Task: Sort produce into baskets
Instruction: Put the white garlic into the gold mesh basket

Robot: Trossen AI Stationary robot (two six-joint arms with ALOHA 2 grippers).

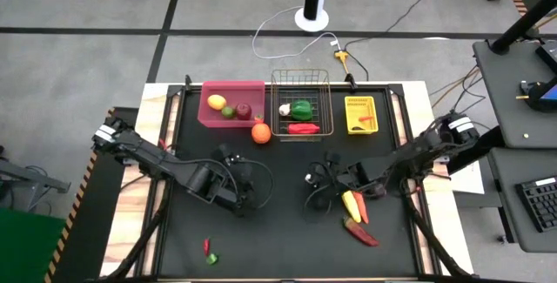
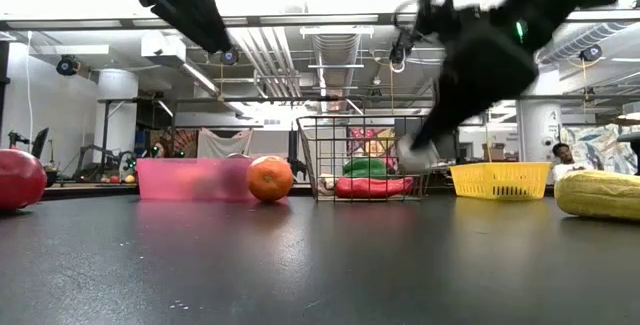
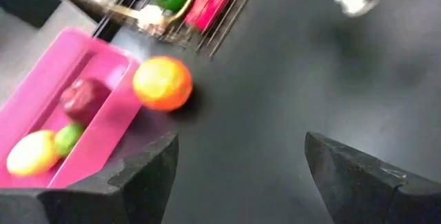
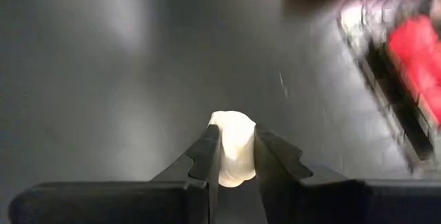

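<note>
High view: pink bin (image 1: 209,113) with lemon, lime and apple, wire basket (image 1: 300,81) with pepper, chilli and garlic, yellow bin (image 1: 359,103) far right, orange (image 1: 260,132) loose just beside the pink bin. My left gripper (image 3: 238,176) hangs wide open, empty. My right gripper (image 4: 236,156) pinches a white garlic (image 4: 234,155) over mid-table. Grip looks shallow; I judge a fast swing could drop it.

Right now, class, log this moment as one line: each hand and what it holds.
left hand: open, empty, near orange | right hand: shut on garlic, above table | wire basket: not yet reached
</note>
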